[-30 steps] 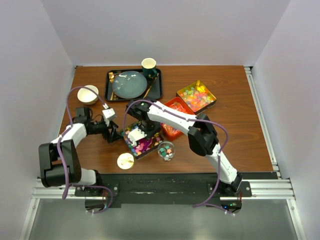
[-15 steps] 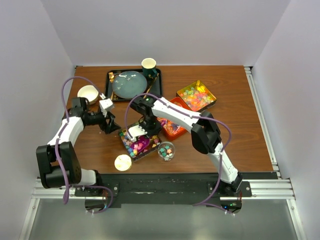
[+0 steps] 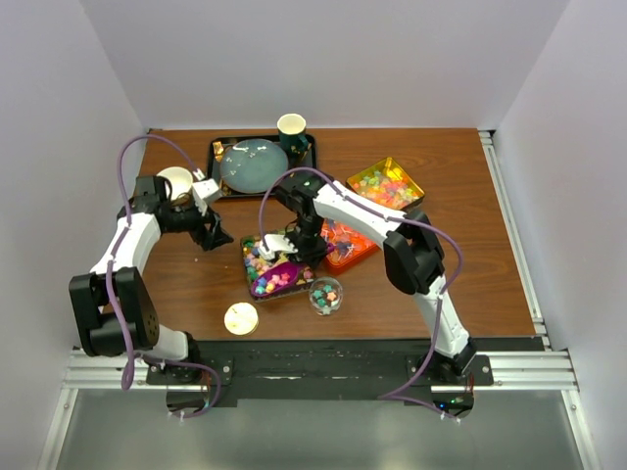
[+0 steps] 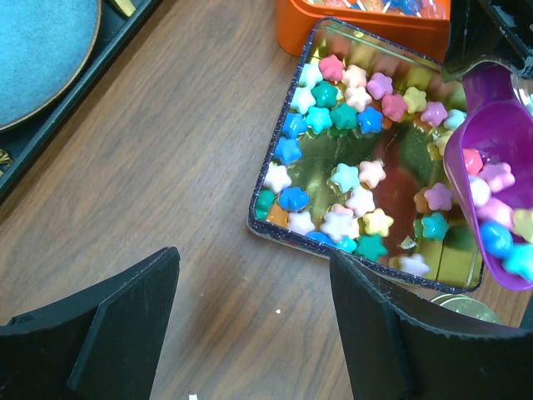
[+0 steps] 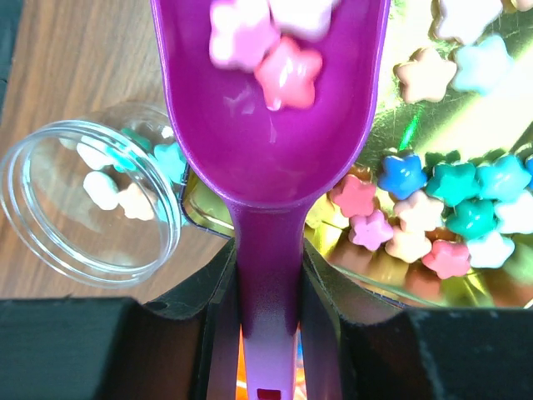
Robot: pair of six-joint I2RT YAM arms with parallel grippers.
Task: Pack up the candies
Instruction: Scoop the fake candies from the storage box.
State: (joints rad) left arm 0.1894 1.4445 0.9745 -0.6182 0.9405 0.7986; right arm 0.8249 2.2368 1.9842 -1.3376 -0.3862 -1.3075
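Now carries candies (image 5: 287, 71) in scoop (image 5: 271, 142) clamped between right jaws, jar (image 5: 92, 204) just right; keeps left jaws apart, withdrawn; pouring next.

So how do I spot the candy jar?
Find the near edge of the brown wooden table. Right of the gold square tin of star-shaped candies stands a small clear round jar. Unlike the flat gold disc nearby, it's see-through.

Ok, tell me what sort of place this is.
Likely a robot test booth, not a home: plain white walls box in one wooden table, an aluminium rail runs along its near edge, and candies sit sorted in tins.
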